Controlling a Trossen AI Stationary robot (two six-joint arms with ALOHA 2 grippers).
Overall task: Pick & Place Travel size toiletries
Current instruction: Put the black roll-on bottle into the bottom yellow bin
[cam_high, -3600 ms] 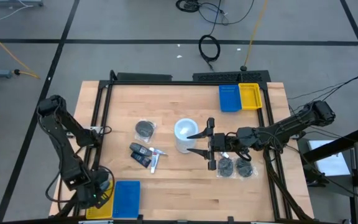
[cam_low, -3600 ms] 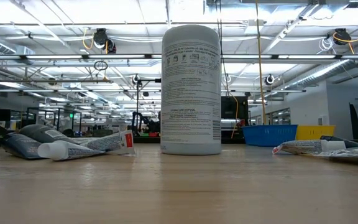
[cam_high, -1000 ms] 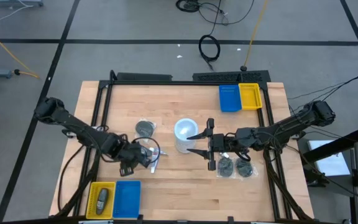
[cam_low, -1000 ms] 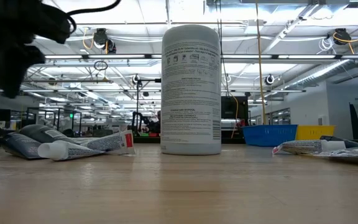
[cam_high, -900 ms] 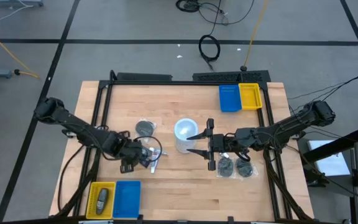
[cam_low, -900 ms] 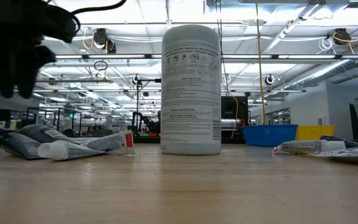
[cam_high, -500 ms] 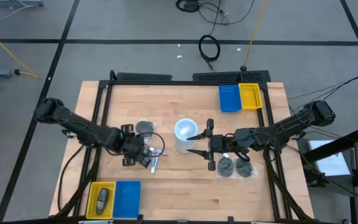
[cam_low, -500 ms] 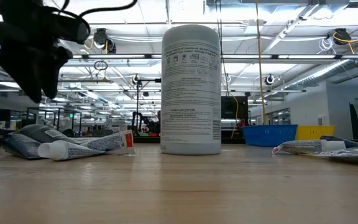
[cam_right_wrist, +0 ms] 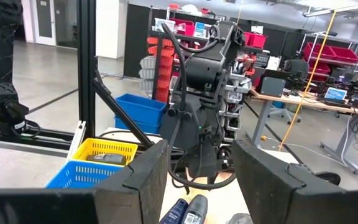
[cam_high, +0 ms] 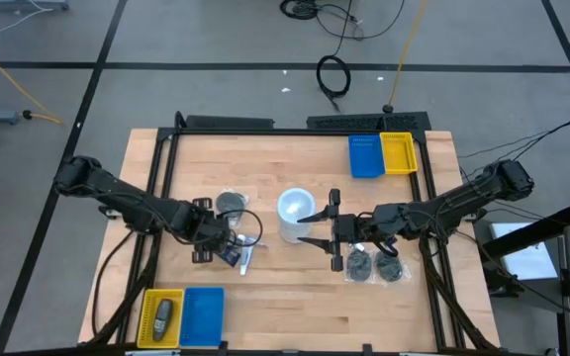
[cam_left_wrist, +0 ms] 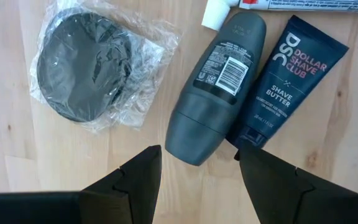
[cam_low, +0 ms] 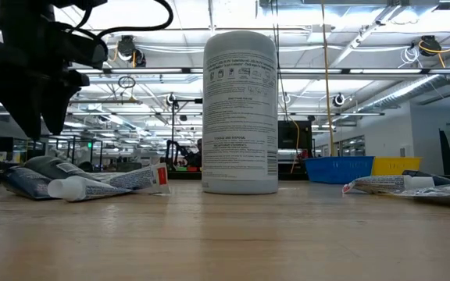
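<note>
1. The tall white canister (cam_high: 293,214) stands at centre frame in the high view. The right gripper (cam_high: 312,228) hovers just beside it with its fingers spread and nothing between them. A sideways swing there could tip the canister onto the table (cam_high: 295,307).
2. The left gripper (cam_left_wrist: 197,155) hangs over the cluster left of centre, fingers spread wide and empty, lined up on the grey bottle (cam_left_wrist: 216,93).
3. The risk here is crowding. The dark blue tube (cam_left_wrist: 288,81) lies touching the bottle's side, so a finger coming down could land on the tube or pinch both.
4. The bottle is smooth and rounded. My guess is it could roll or squirt out of a grip that lands off centre.
5. A white tube (cam_left_wrist: 278,5) lies just past the bottle's top end, and a nudge could push it away.
6. The wrapped disc (cam_left_wrist: 86,65) sits near the bottle. Its loose plastic could snag a finger.
7. Counts, biggest first: one canister.
8. Four trays: a blue tray (cam_high: 364,155) and a yellow tray (cam_high: 398,152) at upper right, and another blue and yellow pair at lower left.
9. Three wrapped discs: one left of the canister and two at lower right of centre.
10. One grey bottle, one blue tube and two white tubes on the table.
11. One dark item (cam_high: 163,315) already lies in the lower-left yellow tray.
</note>
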